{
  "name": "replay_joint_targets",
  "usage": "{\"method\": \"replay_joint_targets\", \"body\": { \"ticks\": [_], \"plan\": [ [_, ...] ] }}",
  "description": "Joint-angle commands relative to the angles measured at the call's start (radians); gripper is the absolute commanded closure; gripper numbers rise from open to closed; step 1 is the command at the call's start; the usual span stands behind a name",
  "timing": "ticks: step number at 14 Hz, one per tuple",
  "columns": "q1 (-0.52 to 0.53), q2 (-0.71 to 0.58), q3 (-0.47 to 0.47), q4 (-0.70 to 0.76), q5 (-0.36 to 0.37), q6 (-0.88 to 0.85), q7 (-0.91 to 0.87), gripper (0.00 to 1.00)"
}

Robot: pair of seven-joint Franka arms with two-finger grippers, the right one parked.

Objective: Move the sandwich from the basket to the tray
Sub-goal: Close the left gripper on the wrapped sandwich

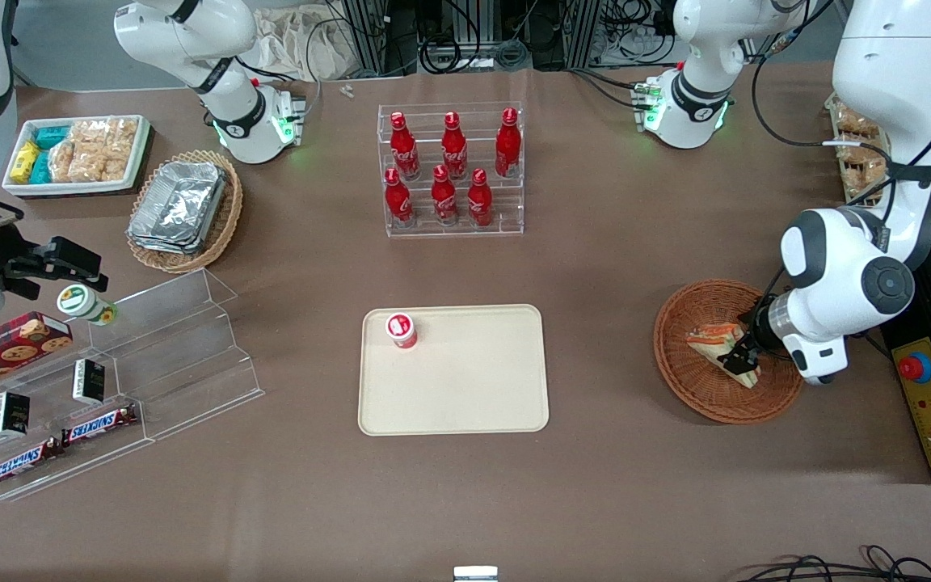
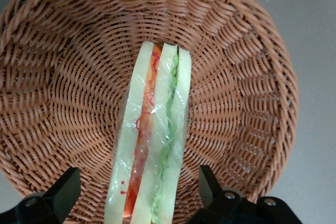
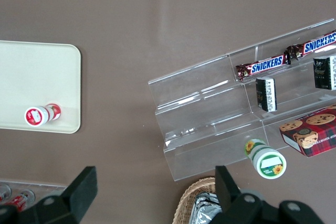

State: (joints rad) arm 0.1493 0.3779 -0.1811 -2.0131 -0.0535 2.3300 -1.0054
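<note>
Sandwich (image 2: 153,145) lies on edge in the wicker basket (image 2: 63,77); the claw (image 2: 139,192) hangs over it, fingers (image 2: 63,190) spread wide either side, gripping nothing.

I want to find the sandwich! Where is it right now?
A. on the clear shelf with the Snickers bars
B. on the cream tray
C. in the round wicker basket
C: the sandwich lies in the round wicker basket, with the open gripper straddling it; the cream tray holds only a small red-and-white bottle.
</note>
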Motion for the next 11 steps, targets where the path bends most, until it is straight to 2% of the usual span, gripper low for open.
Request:
{"method": "replay_joint_targets", "body": {
  "ticks": [1, 2, 3, 4, 5, 6, 8, 11],
  "plan": [
    [0.004, 0.016, -0.005, -0.021, 0.017, 0.052, -0.03, 0.0],
    [0.004, 0.028, -0.005, -0.021, 0.018, 0.066, -0.028, 0.01],
    [0.004, 0.038, -0.005, -0.019, 0.018, 0.077, -0.028, 0.12],
    [0.003, 0.041, -0.005, -0.018, 0.018, 0.08, -0.028, 0.38],
    [0.001, 0.042, -0.005, -0.016, 0.018, 0.08, -0.025, 0.72],
    [0.0, 0.042, -0.005, -0.015, 0.03, 0.08, -0.024, 1.0],
    [-0.002, 0.039, -0.006, -0.009, 0.055, 0.075, -0.033, 1.0],
    [-0.002, 0.007, -0.009, 0.023, 0.055, 0.013, -0.038, 1.0]
  ]
}}
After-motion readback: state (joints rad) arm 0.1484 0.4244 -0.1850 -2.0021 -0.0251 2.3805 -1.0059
